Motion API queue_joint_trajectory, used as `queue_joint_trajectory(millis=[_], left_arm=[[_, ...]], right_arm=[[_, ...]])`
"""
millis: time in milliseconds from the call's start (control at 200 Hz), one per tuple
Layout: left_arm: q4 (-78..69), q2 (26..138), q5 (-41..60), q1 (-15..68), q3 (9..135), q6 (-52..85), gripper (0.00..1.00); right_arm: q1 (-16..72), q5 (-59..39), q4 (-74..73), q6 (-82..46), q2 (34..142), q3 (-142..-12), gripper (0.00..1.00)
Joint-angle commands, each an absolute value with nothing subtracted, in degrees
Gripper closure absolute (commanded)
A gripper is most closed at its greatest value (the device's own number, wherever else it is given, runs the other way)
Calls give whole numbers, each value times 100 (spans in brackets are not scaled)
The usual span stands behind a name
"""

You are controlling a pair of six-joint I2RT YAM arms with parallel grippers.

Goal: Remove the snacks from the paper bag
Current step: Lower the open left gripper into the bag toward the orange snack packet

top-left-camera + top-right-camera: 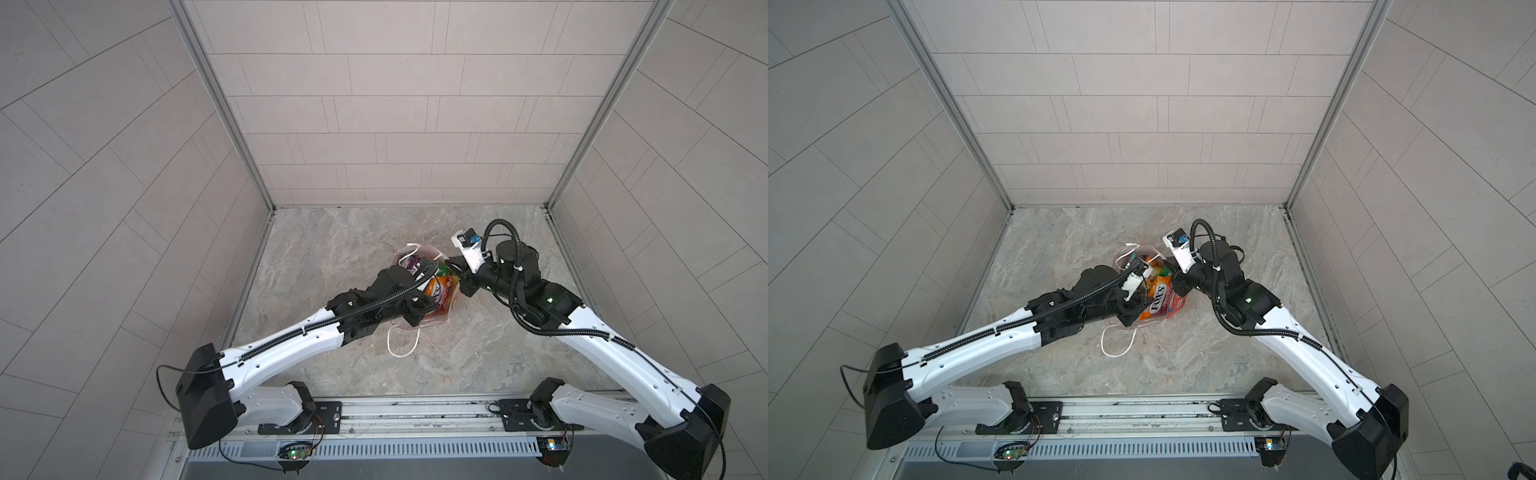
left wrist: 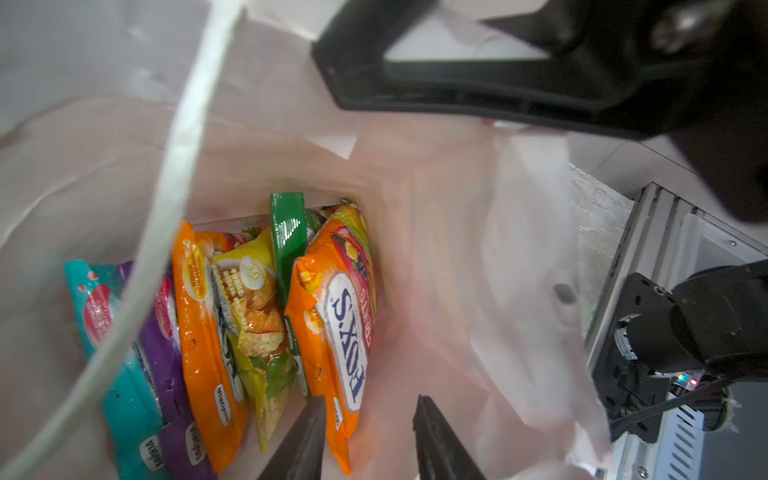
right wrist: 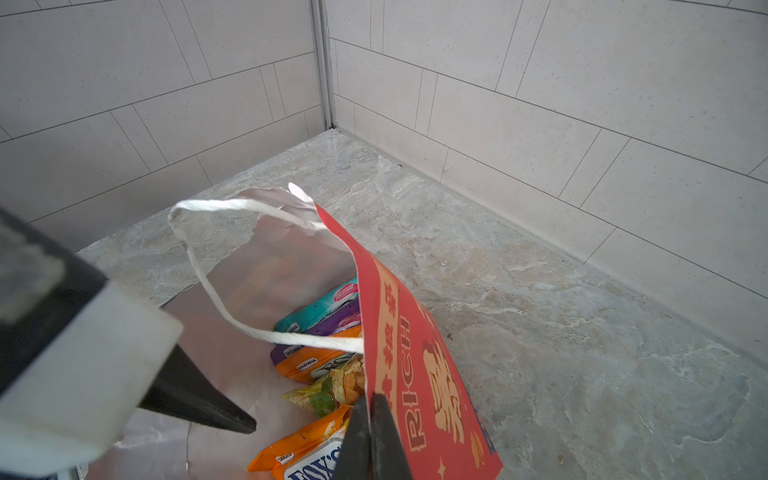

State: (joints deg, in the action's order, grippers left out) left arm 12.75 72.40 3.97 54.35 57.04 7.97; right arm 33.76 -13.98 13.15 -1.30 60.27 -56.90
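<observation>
Nearest, in front of the bag (image 3: 419, 374), one cord (image 1: 401, 355) lay loose on the table (image 1: 332, 257). Just inside the bag's mouth the left gripper (image 2: 370, 415) was seen with its jaws partly apart, set astride the near edge of the orange packet (image 2: 336, 324). No snack was yet gripped. Deeper in the bag the other snacks (image 2: 257, 316) stood on edge, side by side: green, yellow, orange, purple, teal. At the bag's far-right rim the right gripper (image 3: 372, 419) was closed tight on the red paper, by which the mouth was held wide.

The step in hand was judged to be the first pick. The packet's sealed edge should be pinched squarely, and only that one packet taken. It should be lifted straight out of the bag, clear of the other cord (image 2: 174, 174), with the wall pinned so that the bag is not dragged up.
</observation>
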Motion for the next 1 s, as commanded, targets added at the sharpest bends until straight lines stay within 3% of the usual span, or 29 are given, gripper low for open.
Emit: queue_joint_trajectory(millis=[0, 996], left_arm=[[1082, 7344, 315, 5383, 5822, 978, 57], [481, 8134, 580, 4948, 5721, 1194, 49]], right_arm=[[3443, -1554, 814, -83, 5763, -5707, 100], [3444, -1530, 652, -17, 5849, -5599, 100]])
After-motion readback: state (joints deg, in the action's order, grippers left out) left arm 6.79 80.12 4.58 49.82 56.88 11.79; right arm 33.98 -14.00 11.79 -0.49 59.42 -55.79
